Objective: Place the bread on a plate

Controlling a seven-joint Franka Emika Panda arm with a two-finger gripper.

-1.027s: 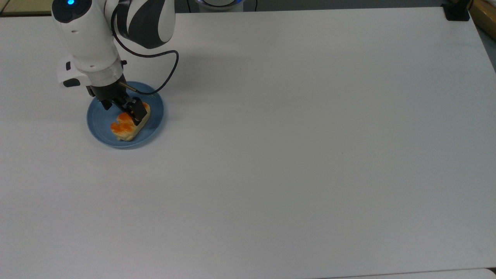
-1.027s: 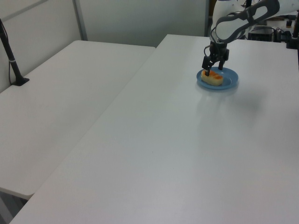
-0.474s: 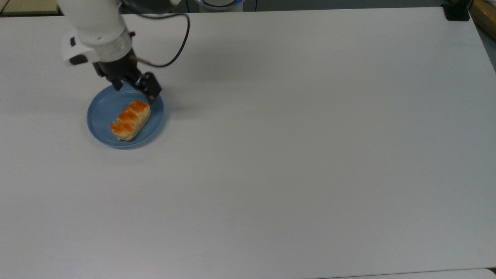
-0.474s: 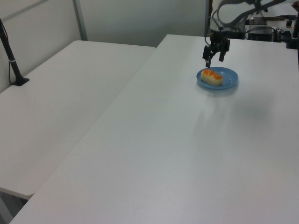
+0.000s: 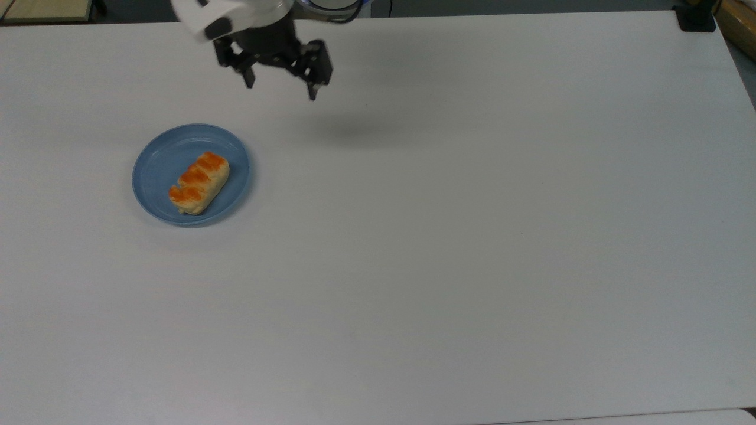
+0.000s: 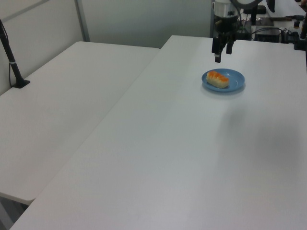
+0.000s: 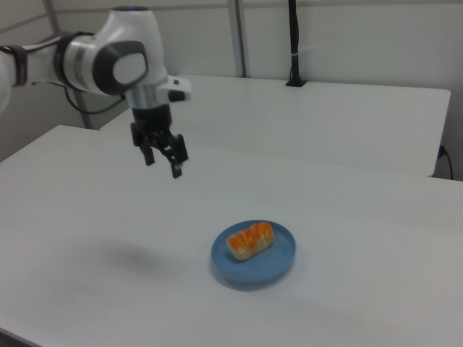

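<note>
The bread [image 5: 199,183], a pale loaf with orange-brown bumps, lies on the light blue plate [image 5: 155,171] at the top view's left. The same bread [image 6: 218,79] and plate [image 6: 237,77] show at the left view's upper right, and the bread [image 7: 251,240] rests on the plate [image 7: 278,262] in the right view's middle. My gripper [image 5: 282,88] hangs open and empty in the air, up and to the right of the plate in the top view. The gripper [image 6: 221,54] is above and behind the plate in the left view. In the right view the gripper [image 7: 163,165] is high to the plate's left.
The white table [image 5: 472,236] stretches wide to the top view's right. A second white table [image 6: 62,96] adjoins at the left view's left, with a black pole [image 6: 10,60] on it. A black clamp [image 5: 696,18] sits at the top view's far right corner.
My gripper rose off the plate and moved away to the top view's upper right. The bread stays on the plate.
</note>
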